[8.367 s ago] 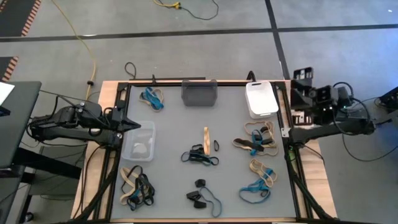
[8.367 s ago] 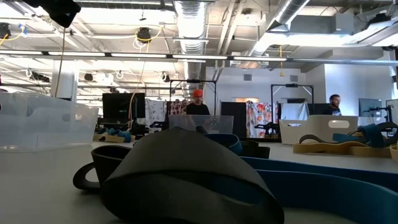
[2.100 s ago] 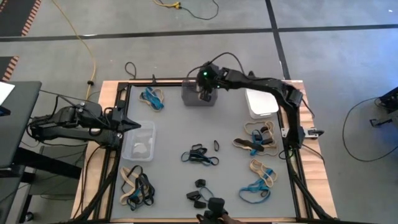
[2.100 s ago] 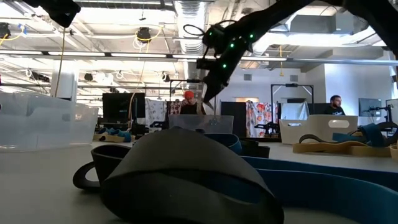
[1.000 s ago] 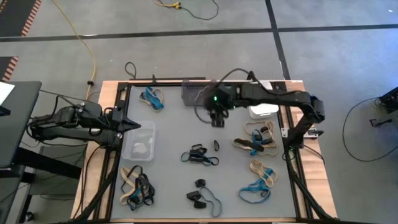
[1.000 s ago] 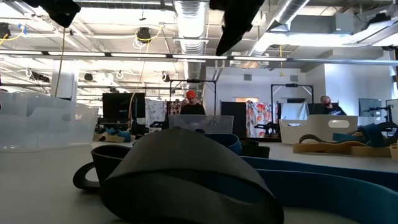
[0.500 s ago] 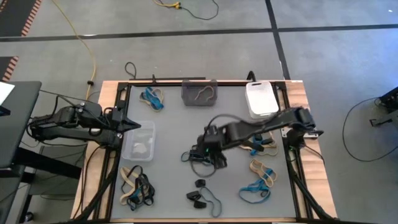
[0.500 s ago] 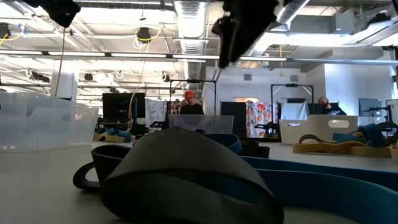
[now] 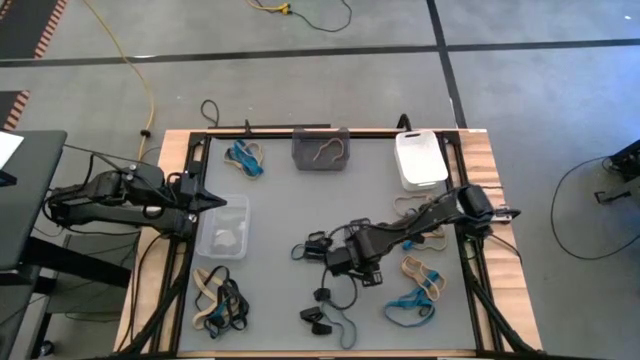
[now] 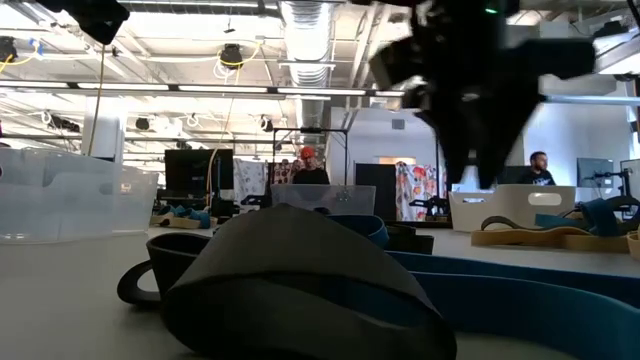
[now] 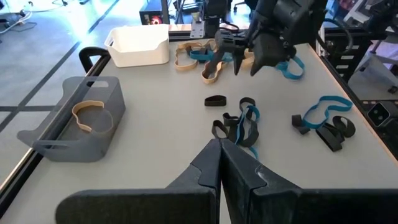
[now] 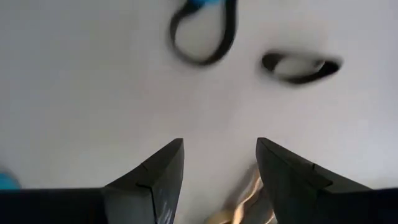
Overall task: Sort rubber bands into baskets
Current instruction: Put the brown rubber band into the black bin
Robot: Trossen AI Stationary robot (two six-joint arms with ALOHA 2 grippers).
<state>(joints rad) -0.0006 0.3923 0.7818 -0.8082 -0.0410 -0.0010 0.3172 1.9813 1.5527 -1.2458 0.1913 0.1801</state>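
Observation:
My right gripper [image 9: 345,262] is open over the middle of the table, pointing down; its wrist view [image 12: 221,162] shows a small black rubber band [image 12: 301,64] and a black and blue loop [image 12: 202,31] lying flat on the table beyond its fingertips. The left wrist view also shows it [image 11: 239,62], above a black and blue bunch [image 11: 239,124]. The dark grey basket [image 9: 320,150] at the far edge holds a tan band [image 11: 93,118]. The white basket [image 9: 420,158] stands at the far right. My left gripper [image 9: 218,203] is shut and empty beside the clear basket [image 9: 222,230].
More rubber bands lie in bunches on the table: far left [image 9: 245,157], near left [image 9: 220,300], near middle [image 9: 320,318], and along the right side [image 9: 415,225] [image 9: 425,270] [image 9: 410,305]. A wide black band [image 10: 300,290] fills the front of the low view.
My right gripper has gone from beside the dark grey basket toward the table's near edge, to the middle of the table over the black and blue bands, and has come lower. The tan band stays in the dark grey basket.

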